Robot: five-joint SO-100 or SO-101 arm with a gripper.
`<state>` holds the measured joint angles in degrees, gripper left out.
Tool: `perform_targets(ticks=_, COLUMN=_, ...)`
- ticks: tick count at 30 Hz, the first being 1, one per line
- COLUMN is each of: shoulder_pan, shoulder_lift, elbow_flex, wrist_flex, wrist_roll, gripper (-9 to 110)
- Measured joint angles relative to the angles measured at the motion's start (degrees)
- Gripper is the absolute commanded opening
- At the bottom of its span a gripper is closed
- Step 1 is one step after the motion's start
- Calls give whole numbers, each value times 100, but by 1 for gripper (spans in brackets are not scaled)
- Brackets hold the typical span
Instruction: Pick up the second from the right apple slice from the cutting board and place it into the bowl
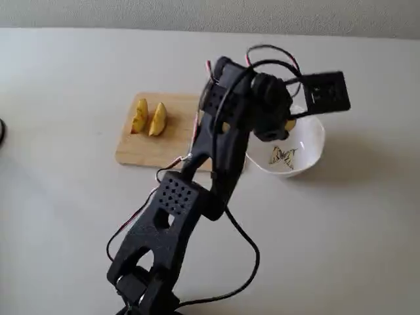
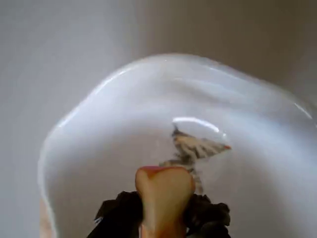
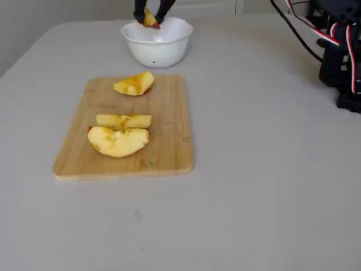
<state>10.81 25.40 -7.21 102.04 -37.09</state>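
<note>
My gripper [image 3: 150, 20] is shut on the apple slice [image 3: 149, 20] and holds it just above the white bowl [image 3: 158, 49] at the far end of the table. In the wrist view the slice [image 2: 164, 196] stands pale yellow with a reddish tip between the black fingers [image 2: 116, 218], over the bowl's inside [image 2: 99, 148] and its black and pale yellow drawing [image 2: 195, 148]. The light-wood cutting board [image 3: 169, 152] lies nearer the camera, beside the bowl. In a fixed view my arm [image 1: 216, 138] hides the slice and part of the bowl [image 1: 312, 141].
Three other apple wedges lie on the board: one near the bowl [image 3: 134, 83], a flat one [image 3: 123, 120] and a large one [image 3: 117, 141]. Two of them show in a fixed view [image 1: 148, 118]. The arm's base and cables [image 3: 338, 51] stand at the right.
</note>
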Motion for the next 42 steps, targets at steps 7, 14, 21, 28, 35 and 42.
perform_targets(ticks=7, shoulder_pan=105, shoulder_lift=-123, elbow_flex=0, wrist_flex=0, wrist_roll=0, gripper=44)
perform_targets(ticks=14, shoulder_pan=35, shoulder_lift=-18, elbow_flex=0, wrist_flex=0, wrist_roll=-290, gripper=45)
perform_targets(ticks=21, shoulder_pan=-167, shoulder_lift=589, elbow_flex=0, wrist_flex=0, wrist_roll=-466, gripper=45)
perform_targets(ticks=28, shoulder_pan=-211, shoulder_lift=1169, elbow_flex=0, wrist_flex=9, wrist_roll=-422, gripper=36)
perform_targets(ticks=35, shoulder_pan=-1204, shoulder_lift=2900, elbow_flex=571, wrist_flex=9, wrist_roll=53, gripper=0)
perform_targets(ticks=42, shoulder_pan=-3568, shoulder_lift=6029, elbow_flex=2505, wrist_flex=9, wrist_roll=2030, gripper=0)
